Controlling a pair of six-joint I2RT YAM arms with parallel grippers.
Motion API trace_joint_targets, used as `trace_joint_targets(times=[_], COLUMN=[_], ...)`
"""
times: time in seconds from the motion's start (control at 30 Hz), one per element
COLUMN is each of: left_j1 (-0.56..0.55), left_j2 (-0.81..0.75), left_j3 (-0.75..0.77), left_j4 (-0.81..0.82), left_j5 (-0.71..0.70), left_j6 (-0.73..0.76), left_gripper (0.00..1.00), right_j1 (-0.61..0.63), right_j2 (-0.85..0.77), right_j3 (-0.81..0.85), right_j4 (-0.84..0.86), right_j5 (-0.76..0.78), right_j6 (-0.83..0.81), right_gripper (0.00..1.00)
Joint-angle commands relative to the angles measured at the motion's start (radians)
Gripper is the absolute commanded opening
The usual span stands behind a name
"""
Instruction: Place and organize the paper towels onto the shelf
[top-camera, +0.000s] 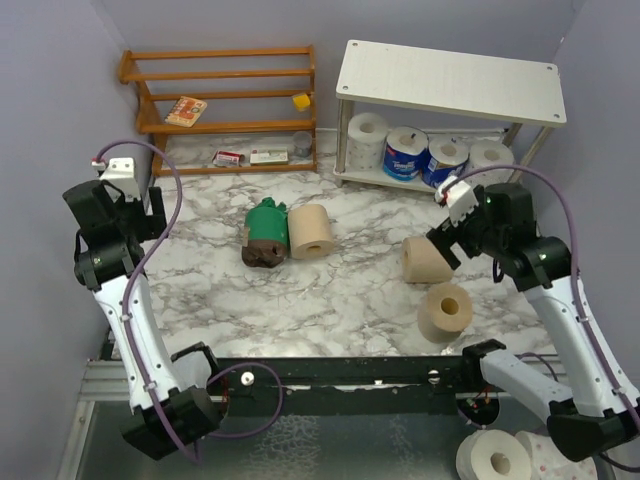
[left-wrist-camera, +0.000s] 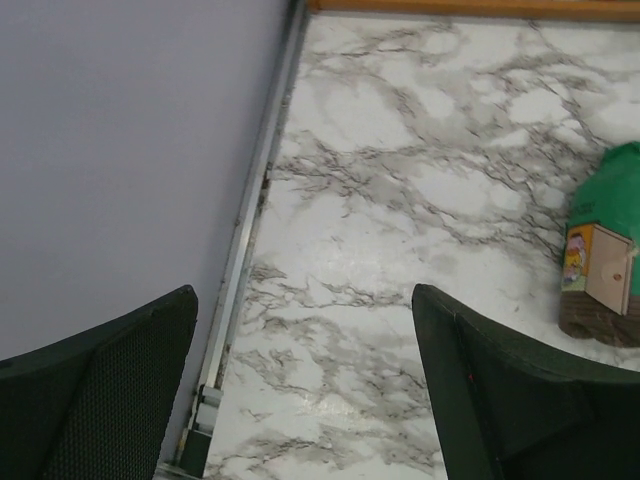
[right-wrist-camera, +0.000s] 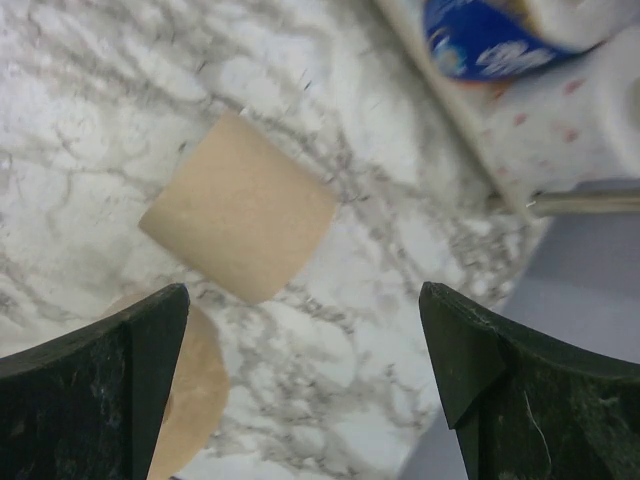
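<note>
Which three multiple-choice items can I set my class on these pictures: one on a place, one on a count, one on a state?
1. Where is the green-wrapped pack?
A. On the shelf's top board
B. On the table, beside a tan roll
C. On the wooden rack

2. How many tan rolls lie on the table?
A. One
B. Five
C. Three

3. How is the right gripper?
A. Open, holding nothing
B. Shut on a tan roll
C. Shut on the pack

Answers:
1 B: the top view shows it on the marble next to a roll.
2 C: one by the pack, and two more near the right arm.
3 A: its wrist view shows the fingers wide apart, with a roll lying on the table below.
</note>
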Motion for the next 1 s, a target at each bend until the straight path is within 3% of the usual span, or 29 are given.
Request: trace_joint_targets(times=[0.0,0.13,0.27,0.4,0.47,0.7,0.87,0.97], left_j1=[-0.052,-0.201,-0.382,-0.407,-0.406,-0.410,-0.418,-0.434], left_j2=[0.089,0.226,0.373,0.504,0.587,0.843,0.980,1.052], left_j3=[0.112,0.185,0.192,0.258,0.320,0.572,0.763,0.861], left_j4=[-0.122,-0.268,-0.302,-0.341,-0.369,-0.460,-0.543,-0.625], left_j5=[0.229,0.310,0.321,0.485,0.514,0.637,0.710,0.727], left_j6=[0.211,0.315,0.290,0.357,0.399,0.485,0.516,0.562], left_gripper=[0.91,0.93,0.90,0.91,0.91,0.91,0.91,0.92], right_j1=[-0.038,-0.045,-0.088,-0.142,-0.169,-0.245,-0.273,-0.273], right_j2=[-0.094,-0.126,-0.105,-0.075,-0.045,0.014,0.053,0.092], right_j3=[-0.201,-0.254,-0.202,-0.166,-0.157,-0.124,-0.118,-0.069], right_j4=[0.073,0.084,0.041,0.011,-0.021,-0.078,-0.100,-0.147], right_j5=[-0.126,-0.068,-0.157,-0.286,-0.399,-0.582,-0.584,-0.470], right_j6=[0.118,0.152,0.158,0.178,0.126,0.033,0.005,-0.041], right_gripper=[1.00,1.00,1.00,1.00,1.00,1.00,1.00,1.00])
